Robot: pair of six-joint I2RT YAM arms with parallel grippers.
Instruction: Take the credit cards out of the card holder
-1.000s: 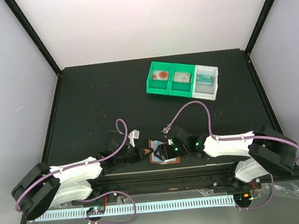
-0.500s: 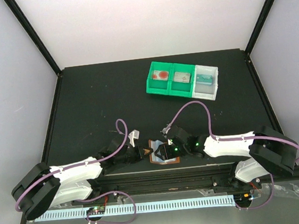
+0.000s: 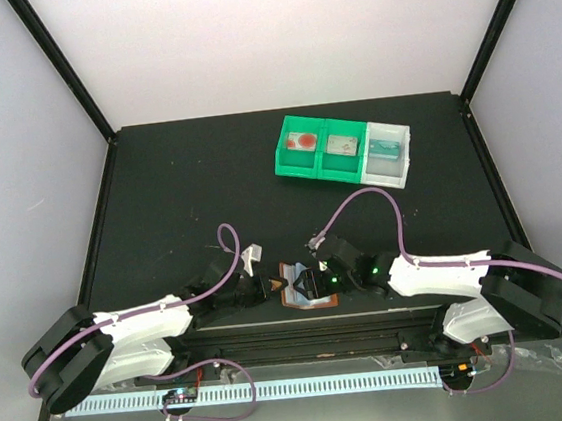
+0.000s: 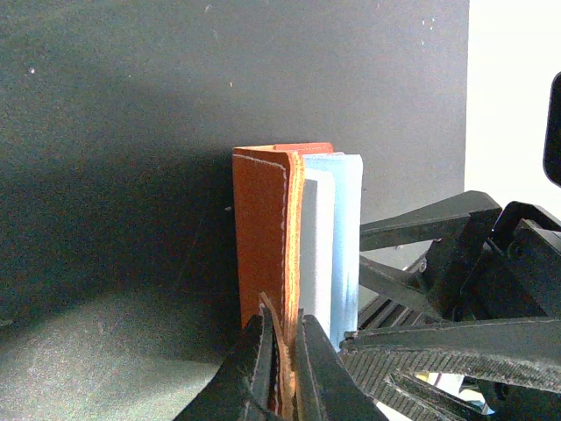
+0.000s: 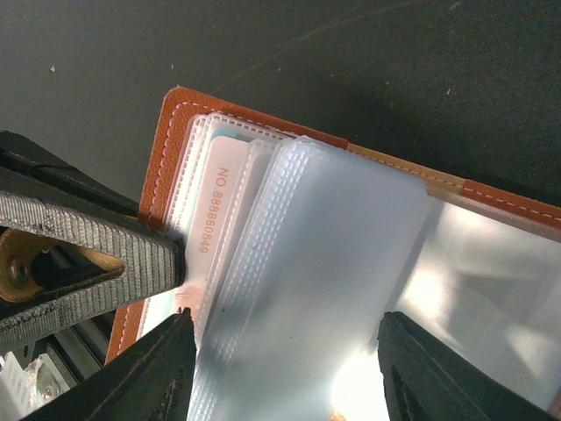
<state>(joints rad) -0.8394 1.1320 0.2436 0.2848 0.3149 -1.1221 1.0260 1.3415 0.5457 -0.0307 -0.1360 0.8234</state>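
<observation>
Since both arms reach in low from the near edge of the table (image 3: 160, 203), the work's bunched close to that edge. The left gripper (image 4: 282, 364) is clamped on the card holder (image 4: 261, 228), pinching its orange-brown leather edge btwn two thin fingers. Just beside it, the right gripper (image 5: 285, 351) is spread wide, one finger either side of the fanned clear plastic sleeves (image 5: 342, 263); it isn't gripping anything, as far as I can see. The cards (image 5: 213, 219) sit tucked in those sleeves, one showing a printed no. along its edge, w/ pale blue ones peeking past the cover in the left wrist view. None looks out of the holder yet.

Handling, my guess: the holder's light & floppy, so it needs that pinch on the leather or it'll slide on the table. The sleeves are soft, slick film & would prob. buckle if squeezed. The cards are stiff, thin, smooth. They're best taken by a bare short edge poking from a sleeve mouth, pinched across the faces and pulled straight along the pocket. Grabbing sleeve & card together would likely drag the whole stack.

Farther back, well apart from all this, green and white bins (image 3: 295, 171) sit w/ small items inside.
</observation>
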